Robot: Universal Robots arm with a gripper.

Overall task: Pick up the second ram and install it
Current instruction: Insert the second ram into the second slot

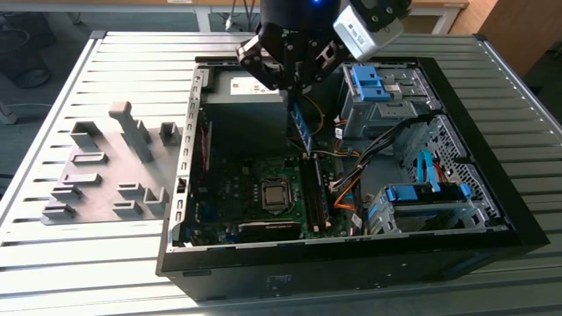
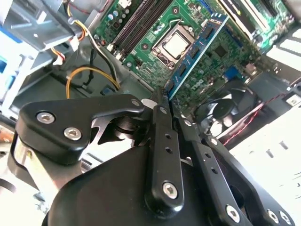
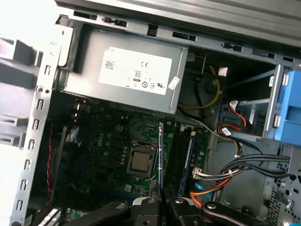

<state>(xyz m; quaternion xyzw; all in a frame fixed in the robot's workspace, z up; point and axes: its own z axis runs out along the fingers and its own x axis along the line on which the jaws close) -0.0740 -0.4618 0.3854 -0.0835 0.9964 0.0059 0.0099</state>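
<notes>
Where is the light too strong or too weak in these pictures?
In the first wrist view, the fixture side beyond the case wall is washed out white; in the second wrist view, the gripper holding the second ram is dark; in the exterior view, the case floor lies shadowed.

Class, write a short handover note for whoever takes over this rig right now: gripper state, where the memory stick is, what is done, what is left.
Gripper: shut on the memory stick, which hangs edge-down from the fingers above the open computer case.
Position: the stick is over the motherboard, near the memory slots beside the processor socket.
Done: the stick is picked up and carried over the case.
Left: it is not yet seated in a slot.
</notes>
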